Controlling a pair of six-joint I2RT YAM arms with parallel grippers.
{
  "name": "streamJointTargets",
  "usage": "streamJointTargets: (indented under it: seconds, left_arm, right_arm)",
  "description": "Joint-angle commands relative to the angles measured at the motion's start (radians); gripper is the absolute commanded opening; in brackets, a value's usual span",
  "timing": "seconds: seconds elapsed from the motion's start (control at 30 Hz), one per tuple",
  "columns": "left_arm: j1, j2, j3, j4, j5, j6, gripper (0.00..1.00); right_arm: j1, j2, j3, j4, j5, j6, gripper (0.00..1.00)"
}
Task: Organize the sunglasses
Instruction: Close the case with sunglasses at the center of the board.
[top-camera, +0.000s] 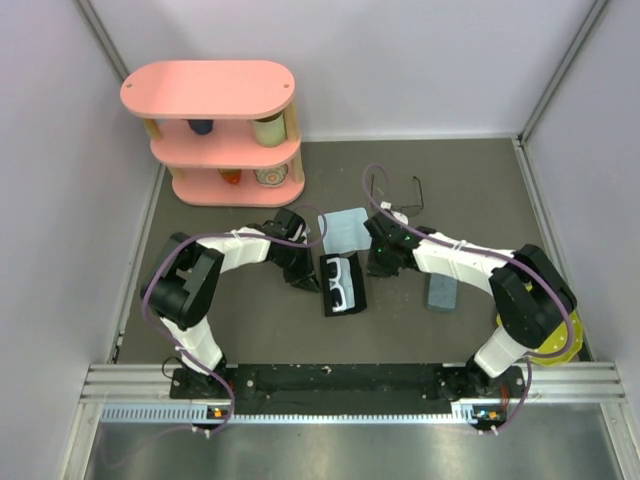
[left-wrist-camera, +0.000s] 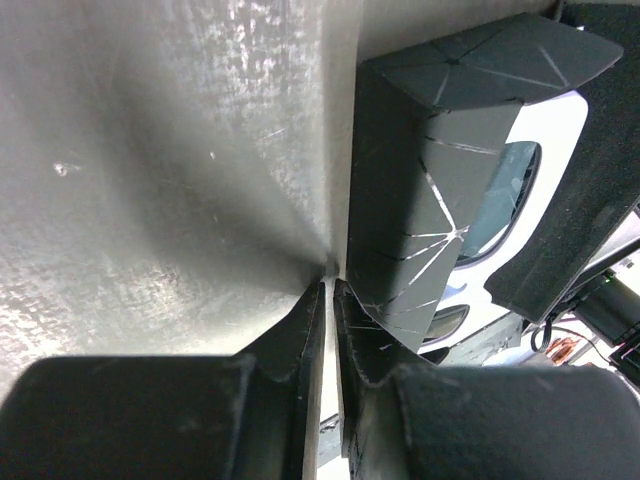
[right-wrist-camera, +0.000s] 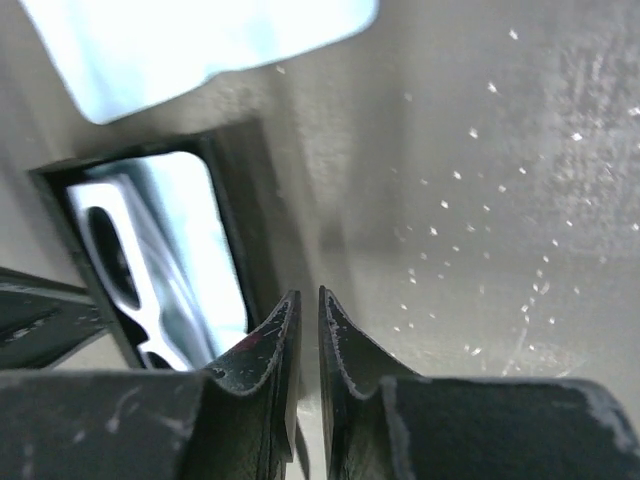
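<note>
Top external shows white sunglasses (top-camera: 342, 283) in the case (top-camera: 345, 311), right of left gripper (top-camera: 303, 282), left of right gripper (top-camera: 375, 266); wire pair (top-camera: 393, 200) beyond it. Both have fingers nearly together, seemingly empty. The flap probably wants slow folding, both edges braced.

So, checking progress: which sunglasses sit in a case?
The white-framed pair, in the open black case; the wire-framed pair lies on the table.
</note>
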Motion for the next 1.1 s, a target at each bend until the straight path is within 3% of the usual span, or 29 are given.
streamJointTargets:
  seconds: [0.0,0.37,0.7,1.07]
  left_arm:
    - [0.000,0.033,0.010,0.038,-0.069,0.030,0.13]
    - [-0.001,0.042,0.004,0.051,-0.051,0.031,0.12]
    - [-0.001,0.041,0.003,0.061,-0.039,0.030,0.12]
    - [0.029,0.006,-0.048,0.075,-0.075,0.000,0.13]
  right_arm:
    - [0.008,0.007,0.082,0.011,-0.072,-0.068,0.12]
    - [0.034,0.033,0.113,0.058,-0.219,-0.124,0.10]
    - [0.128,0.082,0.178,0.086,-0.216,-0.107,0.10]
    - [0.145,0.210,0.192,0.078,-0.207,-0.081,0.11]
